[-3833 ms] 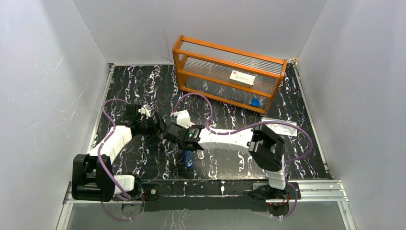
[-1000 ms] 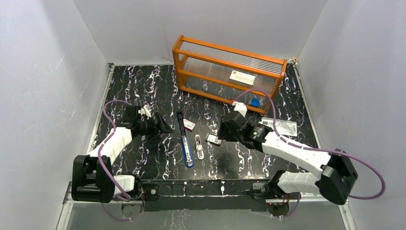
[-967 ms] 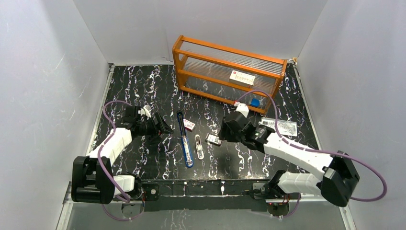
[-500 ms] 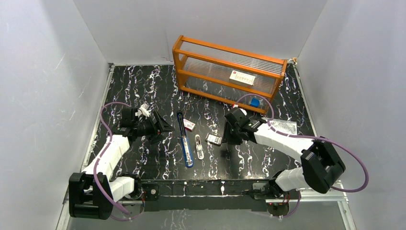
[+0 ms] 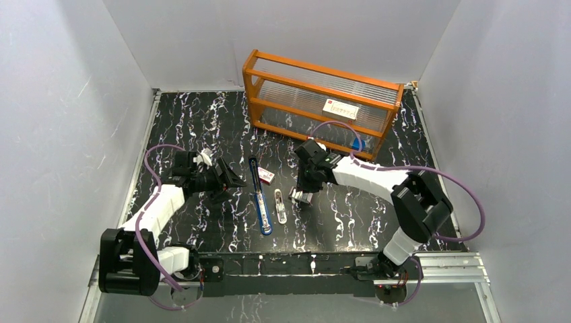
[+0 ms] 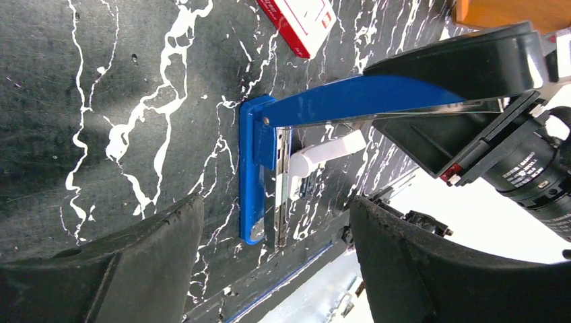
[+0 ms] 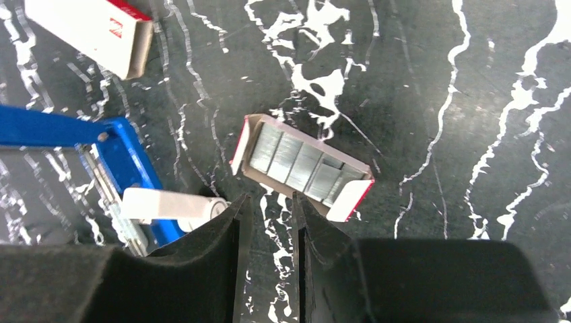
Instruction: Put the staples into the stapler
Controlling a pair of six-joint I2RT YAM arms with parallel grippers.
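Picking step, I judge: right claw [image 7: 268,202] – jaws a narrow slit, seemingly empty – hovers beside the staples [image 7: 303,167]. Left claw [image 6: 276,205] gapes empty; next, pinch a strip.

The blue stapler [image 5: 260,202] lies hinged open; silvery staples [image 7: 301,163] lie near it.

One blue stapler [image 5: 259,198]. Right of stapler: one white rounded piece [image 5: 281,206], one open tray of staples [image 7: 299,165], one red-and-white box sleeve [image 5: 265,175]. Beyond stapler: one orange rack [image 5: 316,74], one white labelled box [image 5: 340,108], one small blue object [image 5: 358,144].
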